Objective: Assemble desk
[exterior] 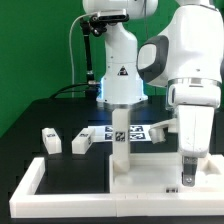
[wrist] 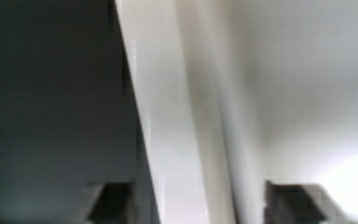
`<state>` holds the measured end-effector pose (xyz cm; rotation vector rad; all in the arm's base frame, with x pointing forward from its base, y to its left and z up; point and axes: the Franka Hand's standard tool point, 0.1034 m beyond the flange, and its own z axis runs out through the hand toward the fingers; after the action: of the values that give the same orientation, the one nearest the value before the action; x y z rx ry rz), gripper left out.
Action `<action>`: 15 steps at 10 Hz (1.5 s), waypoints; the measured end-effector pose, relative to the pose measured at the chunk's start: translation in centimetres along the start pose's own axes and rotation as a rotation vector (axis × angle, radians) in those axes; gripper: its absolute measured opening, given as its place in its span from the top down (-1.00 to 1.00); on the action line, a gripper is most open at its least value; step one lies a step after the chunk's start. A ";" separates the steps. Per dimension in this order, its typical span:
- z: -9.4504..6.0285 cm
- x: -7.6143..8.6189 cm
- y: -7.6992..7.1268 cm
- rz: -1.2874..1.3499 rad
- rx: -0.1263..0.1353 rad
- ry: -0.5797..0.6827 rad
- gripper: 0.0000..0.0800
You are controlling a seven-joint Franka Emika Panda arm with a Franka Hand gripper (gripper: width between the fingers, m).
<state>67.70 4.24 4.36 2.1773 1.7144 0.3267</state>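
The desk's white tabletop panel [exterior: 150, 168] lies flat at the front of the black table. One white leg [exterior: 121, 135] stands upright on it near its left end. My gripper [exterior: 189, 176] points down at a slant at the panel's right end, its fingers low against the surface. In the wrist view a long white part [wrist: 194, 110] runs between my two dark fingertips [wrist: 117, 202], which stand well apart on either side of it, so my gripper [wrist: 202, 202] is open. Two loose tagged legs [exterior: 50, 140] [exterior: 82, 143] lie on the table to the exterior view's left.
The marker board [exterior: 140, 131] lies flat behind the upright leg, in front of the robot's base [exterior: 118, 85]. A long white border rail [exterior: 28, 182] runs along the front left, beside the panel.
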 end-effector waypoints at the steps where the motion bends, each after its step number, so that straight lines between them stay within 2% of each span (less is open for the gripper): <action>1: 0.0 0.0 0.0 0.000 0.000 0.000 -0.21; 2: 0.0 0.0 0.0 0.000 0.000 0.000 -0.50; 3: 0.0 0.0 0.0 0.000 0.000 0.000 -0.59; 12: 0.0 0.0 0.0 0.000 0.001 -0.001 -0.62; 13: -0.3 -0.3 0.4 0.001 -0.001 -0.006 -0.62; 15: -4.6 -2.8 2.8 0.022 0.004 -0.036 -0.62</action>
<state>67.74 1.57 9.78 2.1925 1.6744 0.2876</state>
